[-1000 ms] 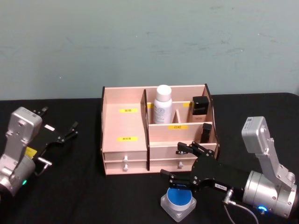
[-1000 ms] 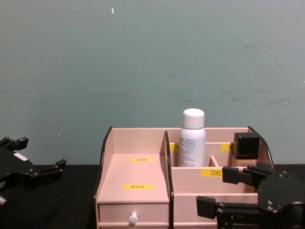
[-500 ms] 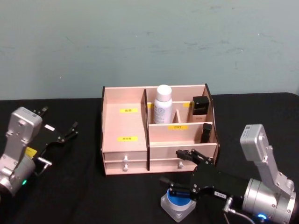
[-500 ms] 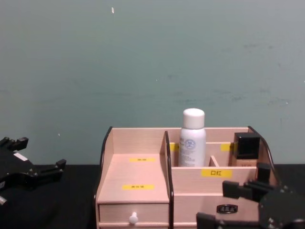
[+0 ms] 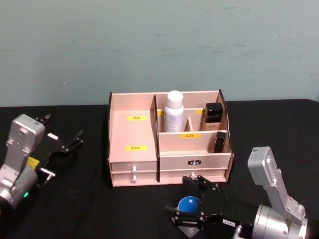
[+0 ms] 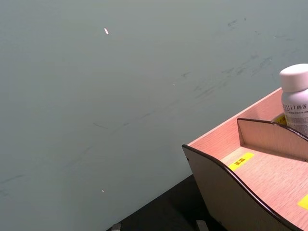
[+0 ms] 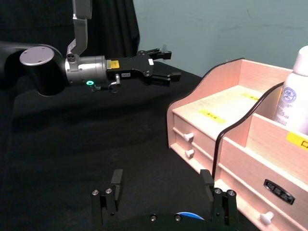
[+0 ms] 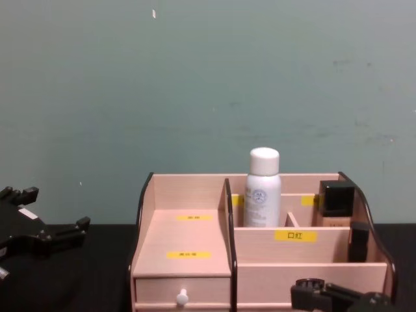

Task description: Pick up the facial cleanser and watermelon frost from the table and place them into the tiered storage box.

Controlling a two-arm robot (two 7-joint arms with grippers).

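The watermelon frost point(image 5: 190, 204), a squat clear jar with a blue lid, sits on the black table in front of the tiered storage box point(image 5: 134, 149). My right gripper point(image 5: 183, 201) is low over it, open, with one finger on each side of the jar. In the right wrist view the blue lid point(image 7: 186, 216) peeks out at the base of the spread fingers point(image 7: 115, 180). The facial cleanser point(image 5: 174, 118), a tall white bottle, stands upright in a back compartment of the box; the chest view shows the bottle point(image 8: 263, 188) too. My left gripper point(image 5: 62, 127) rests open at the far left.
A dark square-capped bottle point(image 5: 214, 113) and a slim black item point(image 5: 220, 142) stand in the box's right compartments. Three small white-knobbed drawers point(image 5: 133, 173) face me. Black tablecloth stretches left of the box, where the left arm point(image 7: 86, 67) hovers.
My right gripper has drawn back from the box front toward the table's near edge and dropped around the jar. The left arm and the bottle have stayed put.
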